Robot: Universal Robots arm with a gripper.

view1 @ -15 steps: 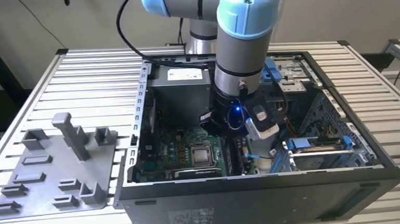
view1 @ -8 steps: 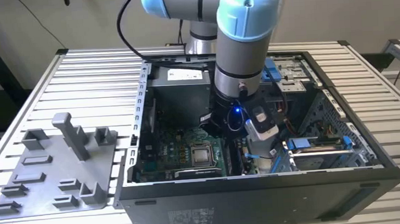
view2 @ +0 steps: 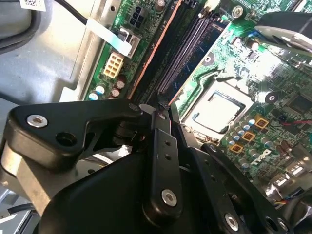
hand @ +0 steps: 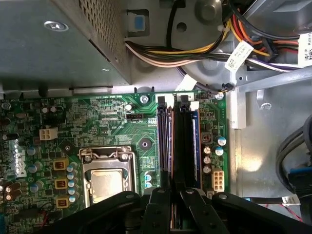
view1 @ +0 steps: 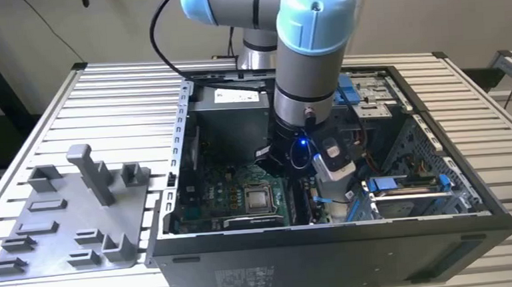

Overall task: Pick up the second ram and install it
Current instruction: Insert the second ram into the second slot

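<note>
The claw (hand: pixel 175 194) looks pinched on the thin second ram (hand: pixel 170 146), which stands on its edge by a black slot (hand: pixel 184 146) near the silver chip (hand: pixel 105 181); pushed down crooked, it could jam or bend.

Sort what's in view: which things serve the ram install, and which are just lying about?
Job in hand: pincer, memory slots, motherboard, computer case.
Lying about: grey fixture tray, cable bundle, processor.

gripper (hand: pixel 171 204) | fingertips hidden by its linkage | motherboard (hand: pixel 117 126) cut by edge
</note>
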